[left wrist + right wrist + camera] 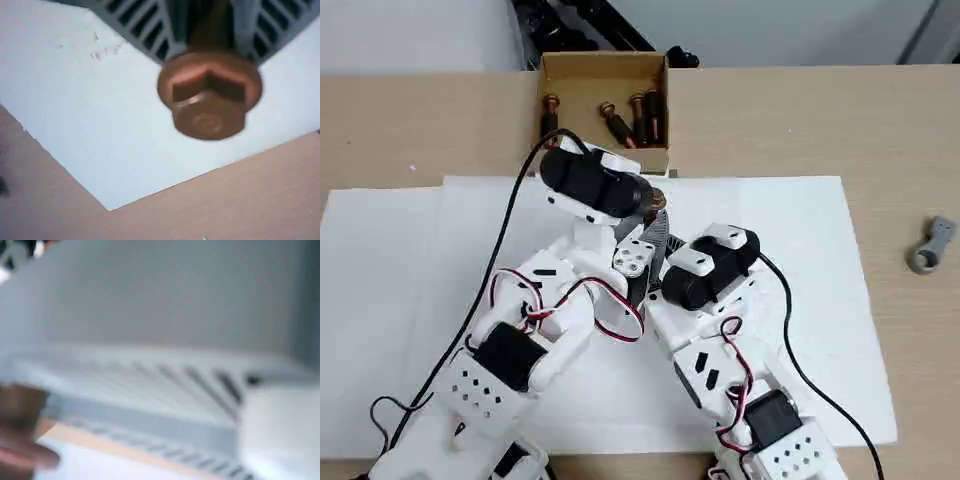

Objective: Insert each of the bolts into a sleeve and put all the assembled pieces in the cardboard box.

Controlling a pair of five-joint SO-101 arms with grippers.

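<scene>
As seen from above, the tan table [880,120] underlies everything. A white paper sheet [400,260] covers the stretch beneath both arms. Just beyond the left gripper [653,205] sits the cardboard box [605,62], open top up, its near wall almost under the tips.

Left gripper is clamped on a copper bolt [210,95]. Ribbed grey fingers [135,22] pinch the shank; hex head and flange poke out past them, hanging clear above the sheet's edge. The shank is hidden, so I cannot tell whether a sleeve is on it.

Right gripper [658,240] sits close behind the left one and a little to its side, pointing toward it. Cannot tell whether it is wide, narrow or holding anything. Its own camera gives a mostly grey blur with a brown patch at lower left, too soft to name.

Four assembled pieces [618,124] lie in the box ahead of the left gripper: one alone off to the left, three bunched straight ahead. A small grey part [930,245] rests on bare table well off to the right of both grippers.

Step, as I read it: either the mating of bolt and sleeve between the two grippers, or the start of the carry to the box. If it is the carry, the next move calls for the right gripper to back clear. The left then goes forward over the near wall, lowers and lets go, so the piece lands beside the others.
</scene>
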